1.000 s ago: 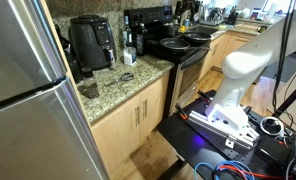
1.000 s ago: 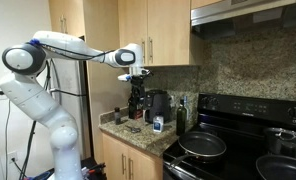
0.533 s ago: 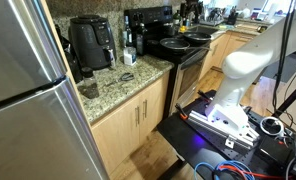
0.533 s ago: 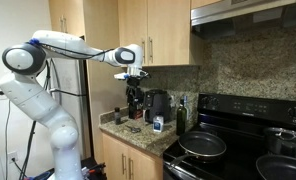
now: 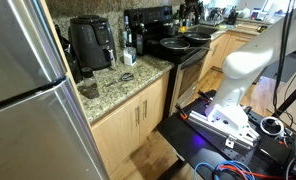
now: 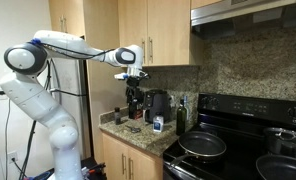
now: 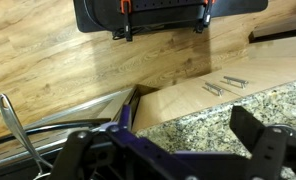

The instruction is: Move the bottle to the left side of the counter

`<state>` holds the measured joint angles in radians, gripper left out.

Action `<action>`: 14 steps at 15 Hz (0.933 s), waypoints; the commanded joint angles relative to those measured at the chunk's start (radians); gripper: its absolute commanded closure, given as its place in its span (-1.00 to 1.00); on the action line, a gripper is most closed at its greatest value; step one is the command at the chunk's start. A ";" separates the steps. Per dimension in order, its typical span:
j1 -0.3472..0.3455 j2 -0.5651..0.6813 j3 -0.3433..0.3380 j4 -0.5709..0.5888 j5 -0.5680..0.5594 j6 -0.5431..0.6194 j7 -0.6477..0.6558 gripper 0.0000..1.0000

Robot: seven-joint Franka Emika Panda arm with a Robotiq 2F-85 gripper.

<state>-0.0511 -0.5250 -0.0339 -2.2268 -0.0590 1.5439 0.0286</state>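
Only the arm had shifted since a second before: the small white-bodied, dark-topped bottle stayed on the speckled beige granite desk at lower centre, beside the black stove, while the white arm's jaws, spread and empty, still hung high, up and left of it.

Front strip: speckled granite bench lies bare near its edge.
Wall side: bulky black air fryer blocks.
By grey steel fridge: small dark cup stands in the way.
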 commanded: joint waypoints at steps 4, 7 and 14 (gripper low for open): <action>0.033 0.350 0.100 0.191 0.051 0.071 0.254 -1.00; 0.033 0.467 0.093 0.328 0.093 -0.004 0.409 -1.00; 0.053 0.508 0.099 0.277 0.163 0.140 0.577 -1.00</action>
<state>-0.0095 -0.0927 0.0653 -1.9812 0.0294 1.6179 0.4786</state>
